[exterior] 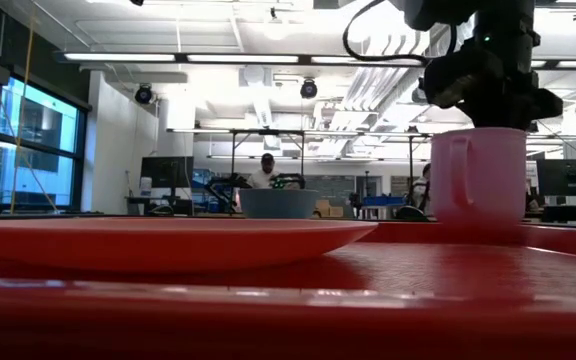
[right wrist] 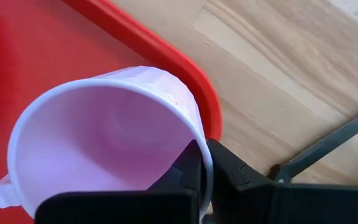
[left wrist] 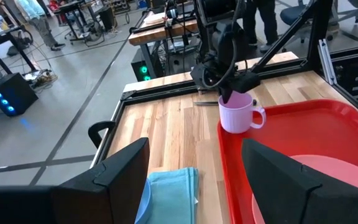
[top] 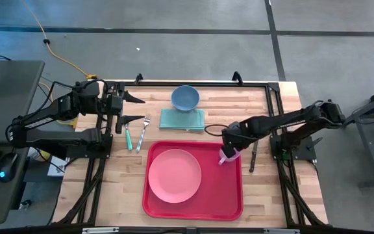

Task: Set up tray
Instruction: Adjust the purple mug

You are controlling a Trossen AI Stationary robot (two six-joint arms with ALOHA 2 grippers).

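Right pincer (right wrist: 202,163): I clench the pink mug (left wrist: 236,114) rim, on tray (top: 193,211) corner.
Done: plate (top: 174,175) placed.
Left: fork (top: 142,134), bowl (top: 185,97), cloth (top: 182,119).

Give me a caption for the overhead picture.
Right gripper pinches a pink mug on the red tray.

Plate (top: 174,175) fills the tray's (top: 232,205) left; mug (top: 226,158) blocks its far right corner.

Red rimmed tray (top: 232,205), flat on table's near-centre.
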